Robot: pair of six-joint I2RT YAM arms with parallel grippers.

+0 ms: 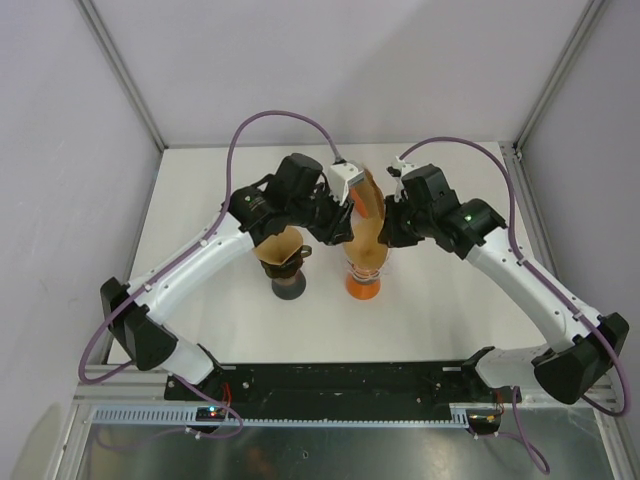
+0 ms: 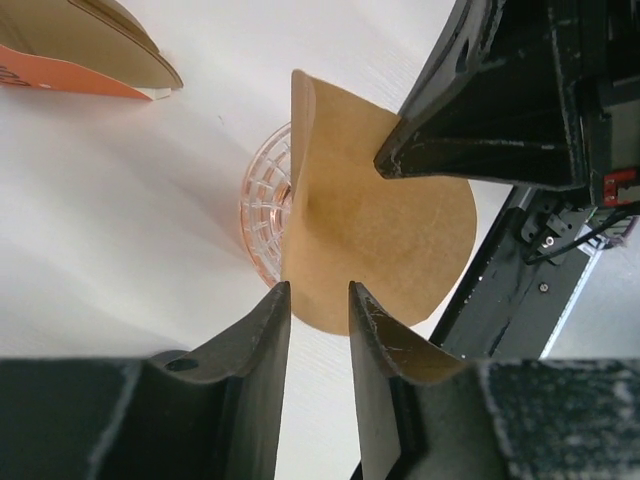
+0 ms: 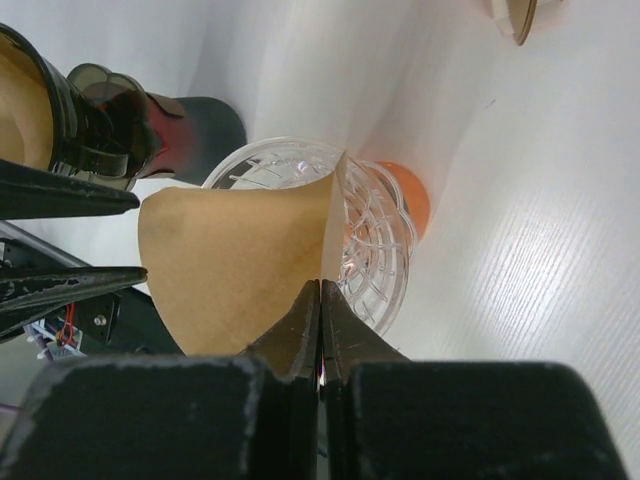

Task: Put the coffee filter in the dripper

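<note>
Pinching coffee filter (image 3: 240, 260), right end effector (image 3: 320, 286); left end effector (image 2: 320, 290) slightly parted.

Bright, even, diffuse light from above. The white worktop (image 1: 450, 320) washes out toward glare in both wrist views; shadows on it are faint and soft. The dripper (image 3: 375, 240) glints, the coffee filter (image 3: 240, 260) looks matte. The left pincer (image 2: 320, 292) and right pincer (image 3: 320, 288) loom dark and slightly blurred up close.

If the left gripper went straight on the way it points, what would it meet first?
The filter, just ahead of the open left gripper and held by the right gripper; likely the dripper behind it.
</note>
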